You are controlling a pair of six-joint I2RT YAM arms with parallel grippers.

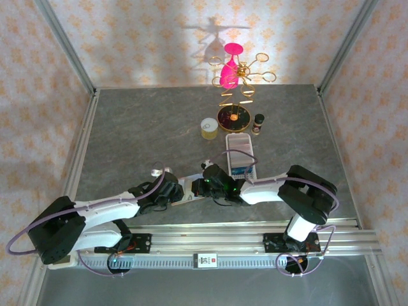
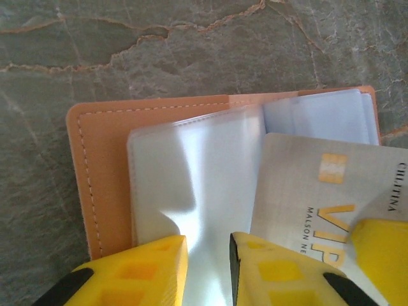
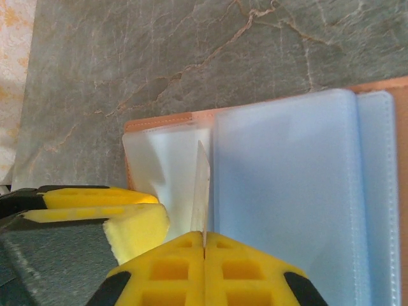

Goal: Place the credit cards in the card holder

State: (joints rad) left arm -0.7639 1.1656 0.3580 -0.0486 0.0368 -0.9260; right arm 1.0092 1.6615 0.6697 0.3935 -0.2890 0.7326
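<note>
The holder (image 2: 102, 166) lies open on the table (image 2: 127, 44), right under both sets of fingers, its tan leather spread flat with clear sleeves (image 2: 191, 172) fanned over it. The right gripper (image 3: 204, 241) is clenched on a pale card (image 3: 202, 185) lettered VIP in gold. From its own wrist camera the card stands edge-on, straight out from between the fingertips. Its far end is down among the sleeves, with a flat one just to its right and another bowed open to its left. From the left wrist, the same card sits just right of the left gripper (image 2: 207, 248), laid over the sleeves, with one right finger (image 2: 382, 255) over its near edge. The left fingers stand a narrow gap apart with a sleeve running between them. I can't tell if they pinch it or merely straddle it. From above, the two grippers meet nose to nose, and a white tray (image 1: 241, 141) lies just beyond the right one.
</note>
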